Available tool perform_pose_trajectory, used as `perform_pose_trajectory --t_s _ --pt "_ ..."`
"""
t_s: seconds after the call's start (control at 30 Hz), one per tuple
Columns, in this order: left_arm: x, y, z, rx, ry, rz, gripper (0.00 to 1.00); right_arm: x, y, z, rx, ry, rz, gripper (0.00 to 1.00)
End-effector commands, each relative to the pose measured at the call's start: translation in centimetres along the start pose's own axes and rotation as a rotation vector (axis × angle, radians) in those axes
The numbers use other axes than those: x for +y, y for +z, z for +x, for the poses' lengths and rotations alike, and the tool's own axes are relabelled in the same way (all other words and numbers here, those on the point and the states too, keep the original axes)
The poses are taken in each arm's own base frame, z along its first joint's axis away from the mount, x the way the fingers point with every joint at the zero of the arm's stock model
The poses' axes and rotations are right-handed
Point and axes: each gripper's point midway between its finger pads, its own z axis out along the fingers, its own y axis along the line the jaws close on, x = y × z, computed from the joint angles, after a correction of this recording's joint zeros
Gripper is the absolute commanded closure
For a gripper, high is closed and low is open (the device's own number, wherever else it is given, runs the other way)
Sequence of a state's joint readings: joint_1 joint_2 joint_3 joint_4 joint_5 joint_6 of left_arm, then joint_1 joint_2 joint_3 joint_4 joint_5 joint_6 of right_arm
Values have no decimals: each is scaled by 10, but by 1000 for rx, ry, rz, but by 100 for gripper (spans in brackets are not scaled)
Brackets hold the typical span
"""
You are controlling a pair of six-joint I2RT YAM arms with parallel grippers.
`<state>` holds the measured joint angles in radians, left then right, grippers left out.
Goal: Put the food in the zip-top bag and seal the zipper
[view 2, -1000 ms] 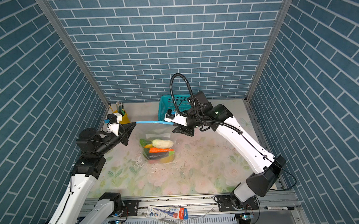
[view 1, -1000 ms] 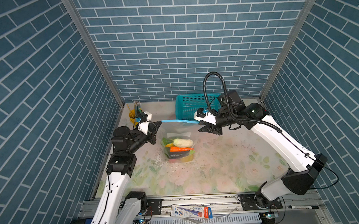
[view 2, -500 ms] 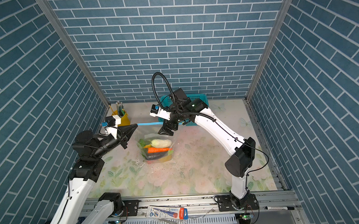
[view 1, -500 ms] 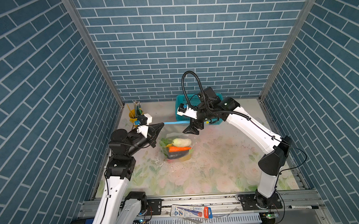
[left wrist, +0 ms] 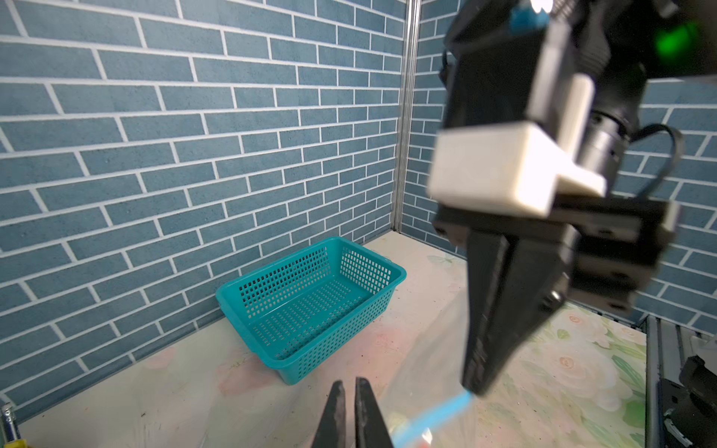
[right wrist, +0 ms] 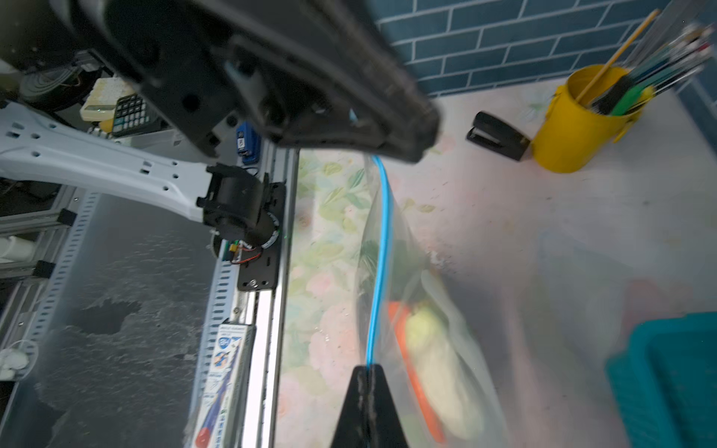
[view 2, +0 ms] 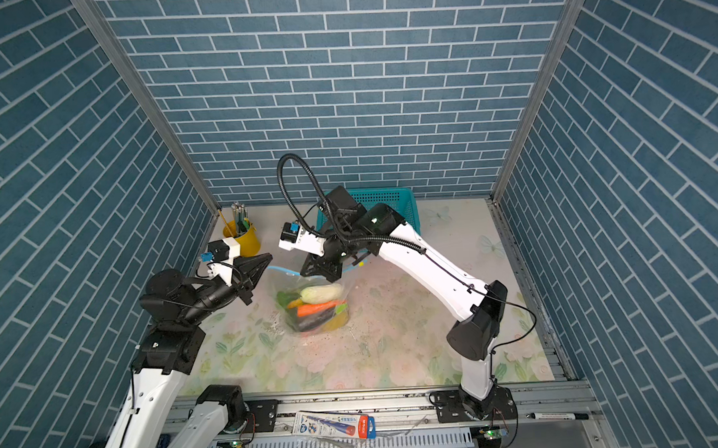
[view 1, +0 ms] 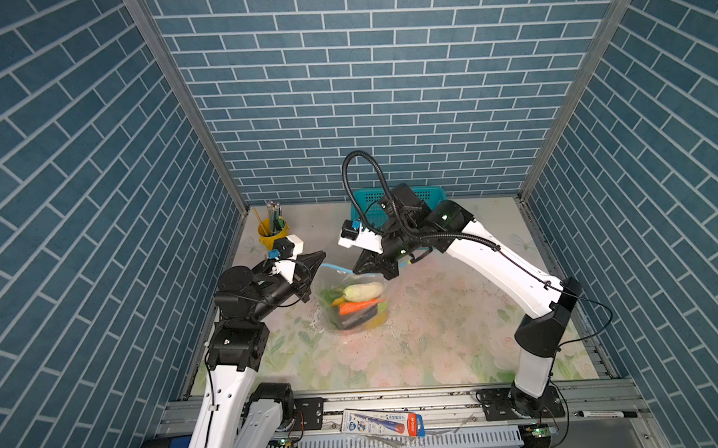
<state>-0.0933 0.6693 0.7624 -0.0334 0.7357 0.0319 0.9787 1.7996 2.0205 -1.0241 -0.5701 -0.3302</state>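
Blue brick walls close in a table (view 1: pixel 437 334) with a pale flower print. Left of the middle in both top views, the left gripper (view 1: pixel 319 258) points to the right. In the left wrist view its fingers (left wrist: pixel 335 411) are parted only by a thin slit, and one end of the zipper (view 1: pixel 338 268) lies just beside them; I cannot tell whether they touch the plastic. The right gripper (view 1: pixel 356 270), close to the centre, is clenched on the zipper: in the right wrist view the blue strip runs straight into its closed tips. The bag (view 1: pixel 328 280) hangs below both grippers in the middle of the frame, with its bottom resting on the table. All the food I can see is inside it: a white radish (view 1: pixel 362 290) on top, an orange carrot (view 1: pixel 359 306) under it, green leaves (view 1: pixel 330 296) at the left, and a dark eggplant (view 1: pixel 357 318) with something yellow lowest. A teal basket (left wrist: pixel 349 326) stands at the back wall, behind the right gripper. In the back left corner a yellow cup (right wrist: pixel 570 128) holds pens (right wrist: pixel 640 73), and a black stapler (right wrist: pixel 496 135) lies near it. Compared with one second ago, the right gripper has come leftward along the zipper and a little lower, so the blue stretch between the two grippers is now much shorter. The left gripper has hardly moved, and the bag and the food have sunk a little lower and tilted.
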Motion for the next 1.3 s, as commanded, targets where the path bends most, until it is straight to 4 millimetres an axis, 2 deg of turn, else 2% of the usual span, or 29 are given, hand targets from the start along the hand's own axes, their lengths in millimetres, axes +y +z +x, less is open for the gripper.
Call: perform_pose_trajectory --t_s 0.0,0.03,0.13,0.2,0.27,0.37,0.4,0.47,0.53,0.57,0.6,0.63,0.67,0.73,0.8,0.87,0.93,0.97,1.0,1.03,1.07,1.13,1.23,1.27 --pt "8 -5 -9 -39 -2 -70 50 31 -18 -26 -103 96 55 100" --pt "7 -13 -19 -75 13 -99 37 34 -19 -36 -129 125 100 100" --pt "17 -26 -34 -135 26 -207 8 39 -20 -62 -223 258 180 100" --pt "23 -34 -43 -164 38 -268 5 32 -32 -70 -281 348 245 100" --pt "26 -39 -49 -172 49 -299 4 21 -50 -70 -317 423 332 100" --pt "27 -39 -49 -162 53 -304 4 -9 -75 -51 -330 566 489 100" --pt "28 -38 -47 -159 48 -306 4 -25 -79 -35 -331 645 525 100" --pt "32 -33 -35 -137 31 -307 4 -59 -82 11 -330 792 582 100" --pt "37 -29 -19 -99 7 -317 3 -90 -83 74 -345 936 629 100" --pt "39 -27 -9 -76 -4 -325 3 -101 -86 98 -354 985 645 100" --pt "43 -27 -1 -56 -23 -342 2 -110 -82 134 -336 1043 655 100" --pt "48 -24 26 6 -72 -360 1 -115 -81 162 -329 1074 656 93" --pt "53 -24 45 51 -109 -383 1 -120 -81 187 -321 1096 670 81" --pt "64 -25 100 159 -193 -450 1 -133 -90 231 -357 1090 701 64" --pt "76 -30 148 210 -255 -536 1 -148 -107 265 -360 987 792 50" --pt "87 -32 171 228 -292 -602 1 -162 -129 291 -327 827 946 37" --pt "106 -30 205 350 -315 -689 1 -174 -153 319 -287 683 1142 27" --pt "123 -37 213 408 -343 -784 1 -179 -162 332 -293 661 1212 26" --pt "136 -35 220 477 -330 -816 1 -182 -172 344 -295 699 1253 22" --pt "140 -23 225 556 -248 -750 1 -185 -180 353 -277 711 1281 23" --pt "146 -19 232 610 -213 -748 1 -186 -184 358 -251 698 1311 23" --pt "165 -16 243 590 -160 -812 1 -184 -196 369 -258 646 1416 21" --pt "170 -11 258 548 -122 -816 1 -182 -202 402 -345 646 1525 19" --pt "173 -6 252 512 -101 -808 1 -185 -208 407 -348 665 1559 19"
